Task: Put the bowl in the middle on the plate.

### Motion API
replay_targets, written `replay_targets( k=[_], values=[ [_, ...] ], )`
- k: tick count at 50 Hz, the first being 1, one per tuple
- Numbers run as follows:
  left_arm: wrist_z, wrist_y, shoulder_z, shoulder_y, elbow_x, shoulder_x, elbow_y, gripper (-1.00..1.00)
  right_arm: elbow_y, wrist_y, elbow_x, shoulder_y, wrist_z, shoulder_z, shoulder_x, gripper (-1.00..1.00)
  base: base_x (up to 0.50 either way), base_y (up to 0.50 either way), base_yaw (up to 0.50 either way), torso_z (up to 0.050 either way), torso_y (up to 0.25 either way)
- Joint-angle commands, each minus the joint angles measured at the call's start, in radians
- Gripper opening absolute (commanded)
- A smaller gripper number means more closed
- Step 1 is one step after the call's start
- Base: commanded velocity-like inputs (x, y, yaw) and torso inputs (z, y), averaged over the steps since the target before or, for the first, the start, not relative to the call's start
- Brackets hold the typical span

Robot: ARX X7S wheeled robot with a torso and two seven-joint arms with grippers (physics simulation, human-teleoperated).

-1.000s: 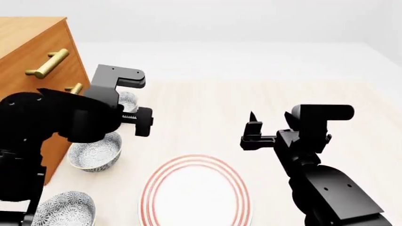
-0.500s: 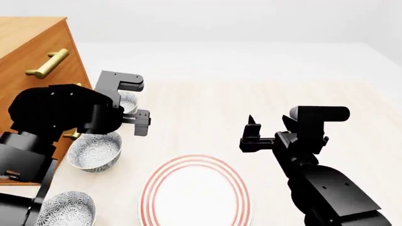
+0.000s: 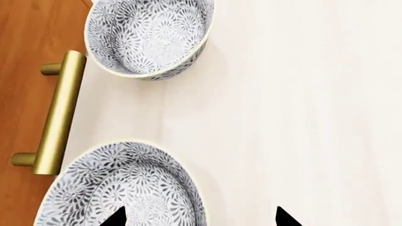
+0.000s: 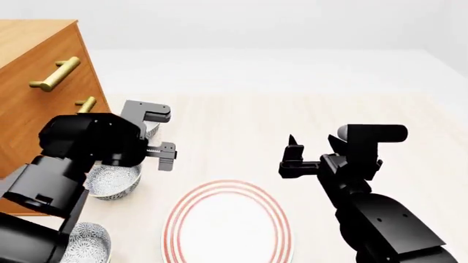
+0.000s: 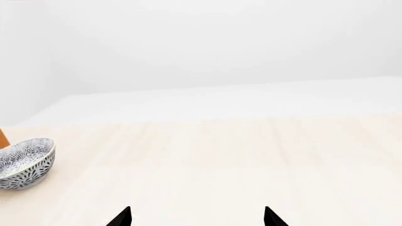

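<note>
Three patterned bowls stand in a row beside the cabinet. The bowl in the middle (image 4: 117, 182) (image 3: 125, 186) is white with a grey-blue floral pattern. My left gripper (image 3: 201, 219) (image 4: 157, 154) hangs open just over its right side, one fingertip (image 3: 116, 218) above the bowl's inside and the other (image 3: 284, 219) above bare table beyond the rim. The plate (image 4: 228, 222), white with red rings, lies at the table's front to the right of the bowl. Right of the plate, my right gripper (image 4: 313, 143) (image 5: 196, 217) stands open and holds nothing.
The far bowl (image 4: 151, 129) (image 3: 148, 37) and the near bowl (image 4: 86, 244) flank the middle one. A wooden cabinet (image 4: 36, 71) with brass handles (image 3: 60, 113) stands close on the left of the bowls. A patterned bowl (image 5: 25, 162) shows at the right wrist view's edge.
My left arm has swung down and nearer, bringing the open gripper from beside the far bowl to over the middle bowl. The right arm has barely moved.
</note>
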Motion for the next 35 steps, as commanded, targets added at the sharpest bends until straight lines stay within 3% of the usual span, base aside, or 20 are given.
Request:
replay_targets(
  k=[1, 17, 30, 31, 35],
  values=[
    [0.031, 0.062, 0.033, 0.043, 0.04, 0.038, -0.083, 1.0, 0.017, -0.021, 0.007, -0.009, -0.002, 0.0, 0.001, 1.0, 0.0, 0.0, 0.0, 0.0, 0.0],
    [0.214, 0.226, 0.124, 0.025, 0.161, 0.169, -0.428, 1.0, 0.021, -0.012, 0.02, 0.0, 0.004, -0.008, 0.007, 1.0, 0.0, 0.0, 0.0, 0.0, 0.0],
    [0.215, 0.225, 0.072, 0.02, 0.219, 0.172, -0.438, 1.0, 0.025, -0.019, 0.029, 0.0, 0.007, -0.012, 0.011, 1.0, 0.0, 0.0, 0.0, 0.0, 0.0],
    [0.207, 0.234, 0.064, 0.02, 0.223, 0.172, -0.438, -1.0, 0.025, -0.019, 0.03, 0.0, 0.008, -0.012, 0.012, 1.0, 0.0, 0.0, 0.0, 0.0, 0.0],
    [0.209, 0.239, 0.055, 0.02, 0.238, 0.171, -0.436, -1.0, 0.026, -0.024, 0.032, -0.003, 0.009, -0.011, 0.012, 1.0, 0.0, 0.0, 0.0, 0.0, 0.0]
  ],
)
